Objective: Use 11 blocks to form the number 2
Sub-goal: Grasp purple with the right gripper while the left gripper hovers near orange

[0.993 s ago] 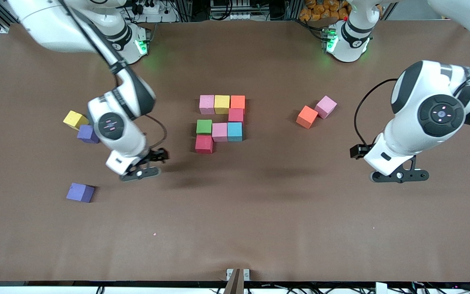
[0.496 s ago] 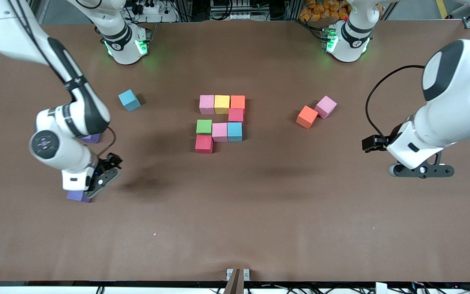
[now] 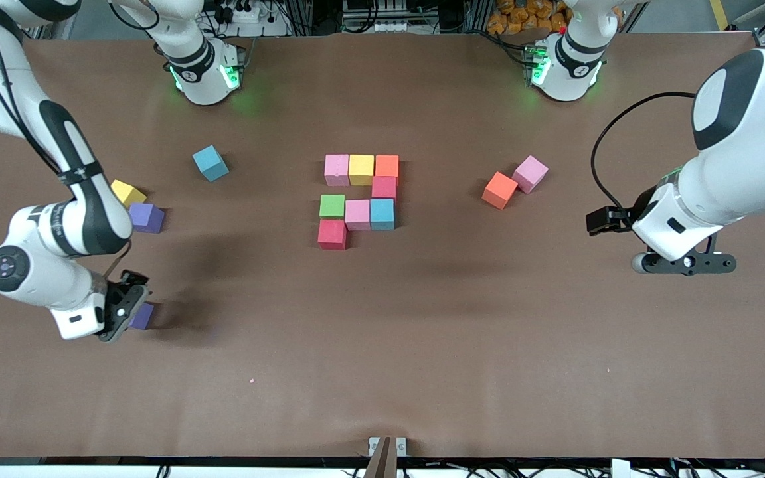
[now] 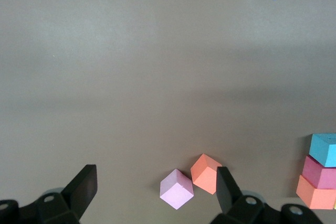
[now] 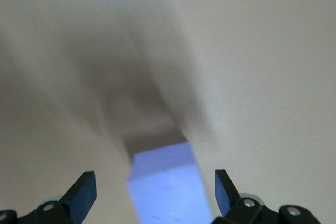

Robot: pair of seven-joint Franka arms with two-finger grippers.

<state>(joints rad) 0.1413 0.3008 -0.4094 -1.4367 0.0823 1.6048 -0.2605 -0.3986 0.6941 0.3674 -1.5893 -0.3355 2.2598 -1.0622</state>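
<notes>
Nearest the front camera, a purple block [image 3: 141, 316] is seen on the brown table [image 3: 382, 372] at the right arm's end. The right gripper [image 3: 115, 317] is positioned directly over it, jaws spread wide and released, nothing grasped. In the right wrist view the purple block [image 5: 167, 188] is framed between the two fingertips [image 5: 83, 191], with clear gaps on both sides; whether the tips have reached block height cannot be told.

The left gripper [image 3: 682, 263] is held over bare table at the left arm's end, jaws fully parted and empty; this arm waits. In the left wrist view a pink block [image 4: 177, 189] and an orange block [image 4: 206, 173] are seen between the fingers but well apart from them, down on the table.

Farther from the camera, the partial number 2 [image 3: 360, 200] is recorded at mid-table: eight cubes edge to edge. A red cube [image 3: 333, 234] lies nearest, then a green–pink–blue row, then a dark pink cube, then a pink–yellow–orange row farthest.

The loose orange block [image 3: 500, 190] and pink block [image 3: 530, 174] lie touching, toward the left arm's end. Toward the right arm's end are noted a second purple block [image 3: 147, 218], a yellow block [image 3: 128, 193] just beside it, and a blue block [image 3: 210, 162] farthest.

No containers are in view.
</notes>
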